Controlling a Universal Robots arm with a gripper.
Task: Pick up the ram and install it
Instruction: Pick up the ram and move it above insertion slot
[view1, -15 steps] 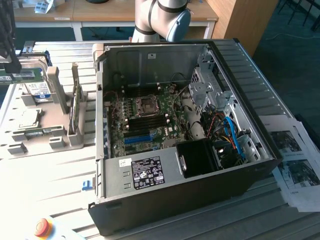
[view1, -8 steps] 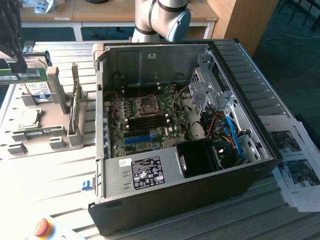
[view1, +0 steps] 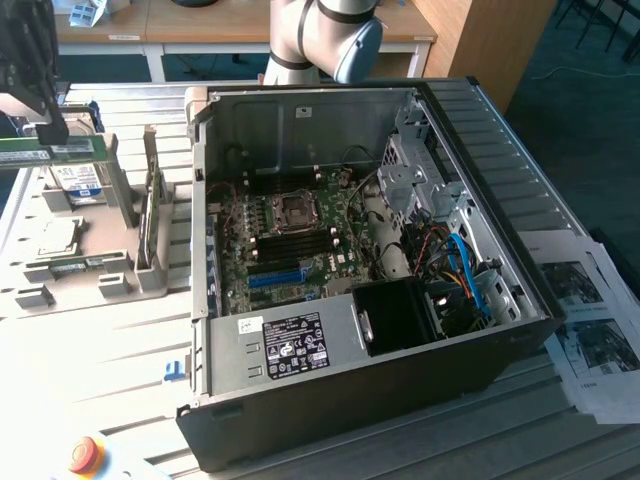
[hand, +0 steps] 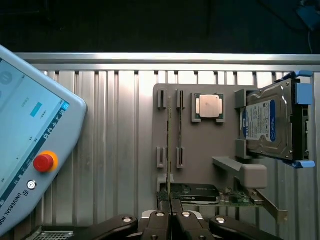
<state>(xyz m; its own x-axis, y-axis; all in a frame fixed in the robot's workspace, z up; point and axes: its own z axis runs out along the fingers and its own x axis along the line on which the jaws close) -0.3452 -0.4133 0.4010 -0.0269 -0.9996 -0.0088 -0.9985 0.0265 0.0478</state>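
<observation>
In the exterior view my gripper (view1: 48, 130) hangs high at the far left, above the grey parts tray (view1: 120, 285). It is shut on the ram (view1: 55, 150), a long green stick held level. The wrist view shows the ram (hand: 169, 145) edge-on as a thin line running out from between the shut fingers (hand: 159, 222) of the gripper (hand: 170, 214), over the tray's slotted holders (hand: 161, 100). The open computer case (view1: 500, 180) lies to the exterior view's right, its motherboard (view1: 290, 240) exposed with black memory slots (view1: 295, 238).
The tray also holds a square silver processor (hand: 208, 106), a blue-labelled hard drive (hand: 267, 122) and an upright expansion card (view1: 150, 210). A teach pendant (hand: 30, 150) with a red stop button lies beside the tray. Printed sheets (view1: 590, 330) lie right of the case.
</observation>
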